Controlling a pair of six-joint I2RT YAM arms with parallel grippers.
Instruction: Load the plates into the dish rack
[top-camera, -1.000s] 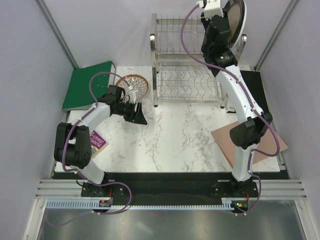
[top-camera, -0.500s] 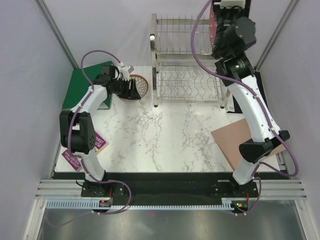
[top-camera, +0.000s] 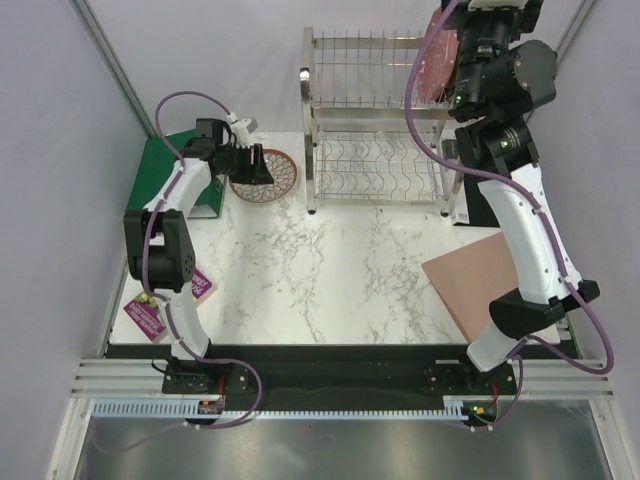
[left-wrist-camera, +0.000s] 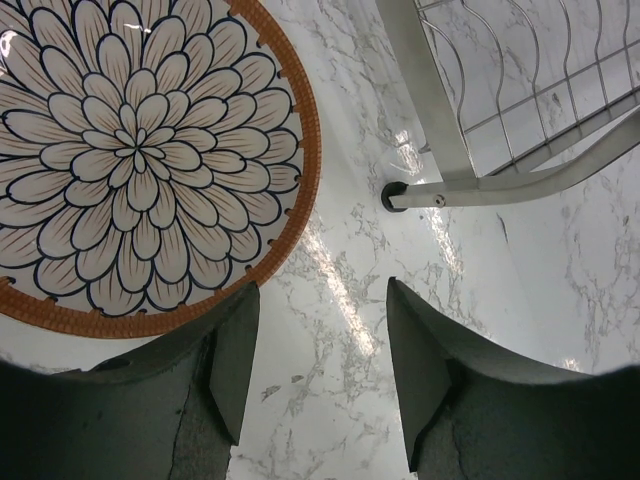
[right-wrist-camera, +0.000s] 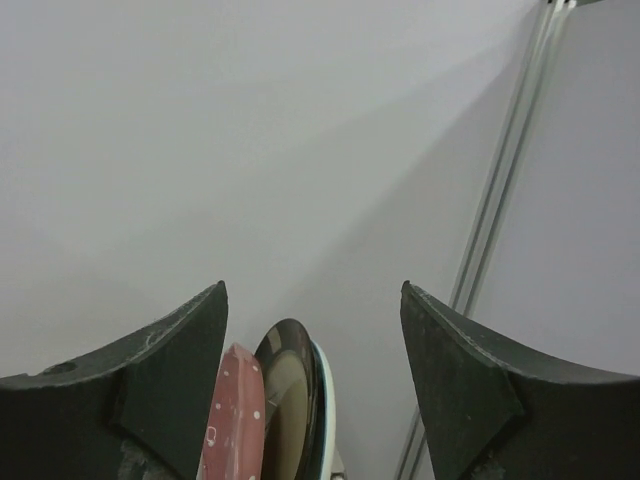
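Observation:
The steel dish rack (top-camera: 375, 120) stands at the back of the marble table. On its upper tier's right end the pink dotted plate (top-camera: 436, 58) stands on edge. In the right wrist view the pink plate (right-wrist-camera: 232, 425), the dark brown plate (right-wrist-camera: 288, 400) and a white rim (right-wrist-camera: 322, 415) stand side by side. My right gripper (right-wrist-camera: 312, 300) is open and empty above them, high at the rack's right end (top-camera: 470, 45). The petal plate (top-camera: 270, 176) lies flat left of the rack. My left gripper (top-camera: 254, 165) is open over its edge (left-wrist-camera: 322, 290); the plate (left-wrist-camera: 130, 150) fills the upper left.
A green book (top-camera: 170, 170) lies at the back left under the left arm. A purple booklet (top-camera: 165, 305) lies at the left edge. A brown board (top-camera: 490, 285) lies at the right. The rack's foot and post (left-wrist-camera: 440, 190) are close to the right of the left gripper.
My right gripper let go of the dark brown plate in the upper tier and moved up and right. My left gripper swung back and left to the petal plate.

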